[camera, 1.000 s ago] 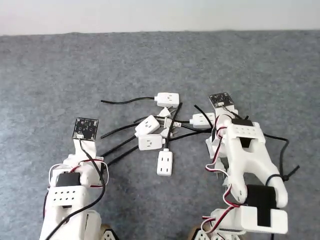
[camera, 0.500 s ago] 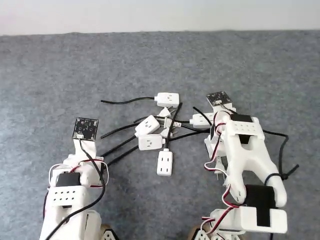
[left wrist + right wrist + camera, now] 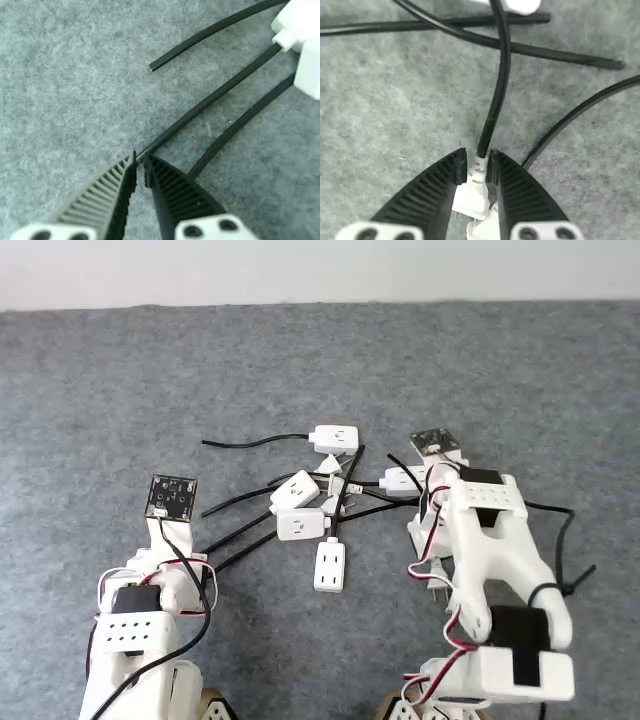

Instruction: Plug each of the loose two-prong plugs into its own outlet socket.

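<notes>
So, bench from above: several white outlet sockets (image 3: 302,524) lie in a loose cluster in the middle of the grey bench (image 3: 120,380), with black cords (image 3: 240,497) tangled among them. The right arm (image 3: 490,530) sits just beside the cluster and the left arm (image 3: 150,590) sits nearer me, a little apart from it.
Left wrist: the left gripper (image 3: 140,162) is clenched almost to touching, low over the bench. It is grasping nothing that I can make out, though a loose cord (image 3: 210,100) runs up to its tips.
Right wrist: the right gripper (image 3: 476,155) is part open around a white two-prong plug (image 3: 470,197). The plug's lead (image 3: 499,75) runs away from the jaws and crosses other cords.
Step in hand: I judge that the plug is between the fingers but not yet gripped and still has to go to a socket.
Next move: I'd close the jaws on the plug, then choose a free socket and line the prongs up with its slots. The left gripper would likely have to steady that socket before I push.
</notes>
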